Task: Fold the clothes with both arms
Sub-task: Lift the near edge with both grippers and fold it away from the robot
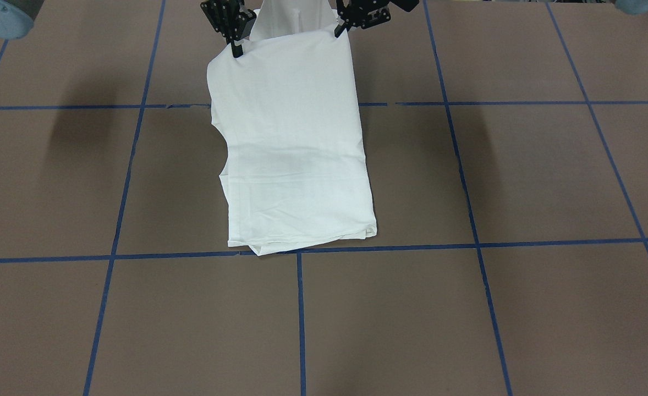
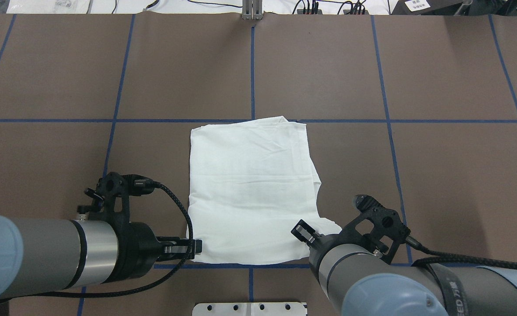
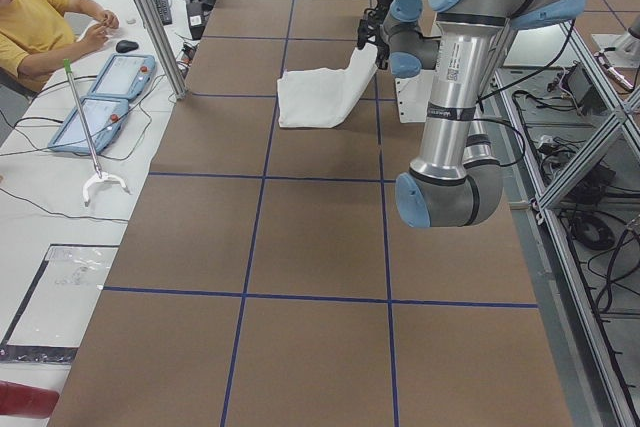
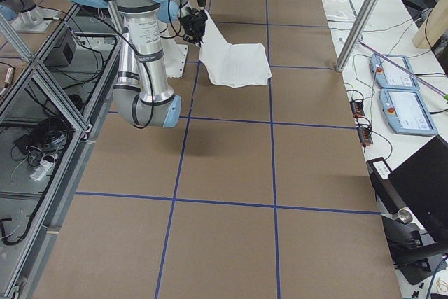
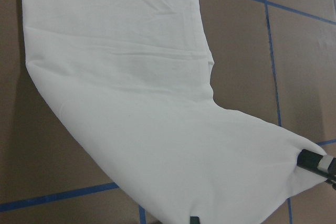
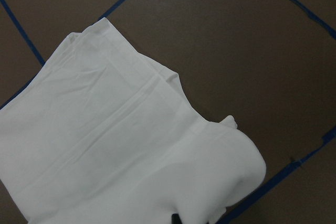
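Pinching T-shirt [image 1: 296, 137]: left claw [image 1: 341, 27], right claw [image 1: 237, 48].

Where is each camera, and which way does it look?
Front-facing: across the brown table, facing the robot, above the white cotton shirt; left pincer, right pincer at top.
Overhead: behind the robot's shoulders, looking forward and down; grey left arm, right arm show.
Exterior left: table's end, looking along it; left arm near.
Exterior right: opposite end; right arm near.
Left wrist: looks down on shirt; dark tip at bottom edge.
Right wrist: same.
Shared: front-facing and overhead show both pincers gripping the shirt.
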